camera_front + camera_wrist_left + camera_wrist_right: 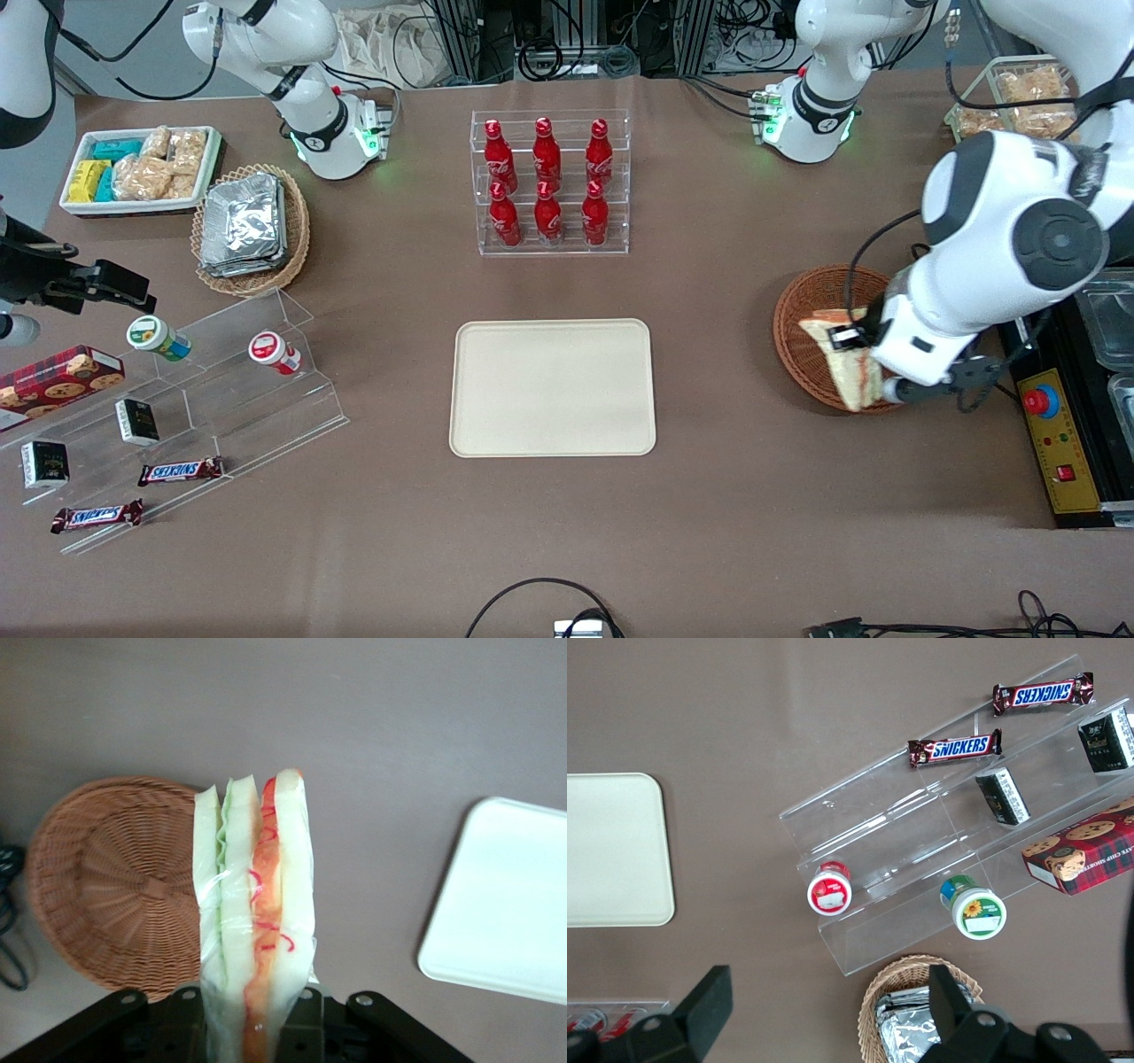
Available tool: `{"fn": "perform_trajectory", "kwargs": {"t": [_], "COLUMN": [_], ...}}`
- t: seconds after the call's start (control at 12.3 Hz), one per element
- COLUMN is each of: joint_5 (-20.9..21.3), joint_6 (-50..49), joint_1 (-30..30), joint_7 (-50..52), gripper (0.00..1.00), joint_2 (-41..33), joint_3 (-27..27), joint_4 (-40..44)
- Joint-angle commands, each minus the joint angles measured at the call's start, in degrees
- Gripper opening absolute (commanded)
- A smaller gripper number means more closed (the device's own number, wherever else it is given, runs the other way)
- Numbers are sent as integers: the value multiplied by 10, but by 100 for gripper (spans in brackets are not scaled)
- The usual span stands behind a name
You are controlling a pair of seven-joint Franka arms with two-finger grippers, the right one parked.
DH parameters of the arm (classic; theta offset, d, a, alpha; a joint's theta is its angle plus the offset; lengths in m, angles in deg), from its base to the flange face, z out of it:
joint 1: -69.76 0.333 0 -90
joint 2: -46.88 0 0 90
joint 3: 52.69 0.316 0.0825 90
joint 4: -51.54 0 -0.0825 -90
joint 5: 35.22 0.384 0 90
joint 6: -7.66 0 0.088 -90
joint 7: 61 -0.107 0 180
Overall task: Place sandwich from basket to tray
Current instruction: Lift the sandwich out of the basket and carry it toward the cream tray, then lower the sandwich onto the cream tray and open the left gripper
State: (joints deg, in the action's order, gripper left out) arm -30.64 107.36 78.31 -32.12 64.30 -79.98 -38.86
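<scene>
The left arm's tool (pixel 257 1014) is clamped on the plastic-wrapped sandwich (pixel 849 368), holding it lifted above the round wicker basket (pixel 802 328) near the working arm's end of the surface (pixel 709 496). The cream tray (pixel 553 387) lies bare at the surface's middle.

The sandwich (pixel 257 930) is wrapped in glossy clear film, held in the matt black gripper (pixel 257 1014) above the basket (pixel 115 881) of rough reddish-brown woven wicker. Beside the basket, the tray (pixel 553 387) is smooth matt cream plastic on a dull brown worktop (pixel 709 514).
</scene>
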Motion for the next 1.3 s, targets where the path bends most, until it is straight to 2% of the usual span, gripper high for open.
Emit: {"fn": "perform_trajectory", "kwargs": {"t": [0.0, 0.24, 0.41, 0.65, 0.81, 0.97, 1.22], "joint_5": [20, 95, 114, 120, 143, 148, 153], "joint_6": [-7, 47, 76, 146, 180, 183, 182], "joint_1": [-85, -184, -219, -239, -259, -265, -263], "joint_7": [-3, 42, 50, 50, 52, 98, 105], "gripper": [7, 7, 7, 10, 10, 13, 20], "joint_2": [80, 176, 212, 265, 291, 306, 308], "joint_3": [1, 3, 3, 3, 4, 4, 4], "joint_4": [68, 123, 131, 127, 124, 124, 108]}}
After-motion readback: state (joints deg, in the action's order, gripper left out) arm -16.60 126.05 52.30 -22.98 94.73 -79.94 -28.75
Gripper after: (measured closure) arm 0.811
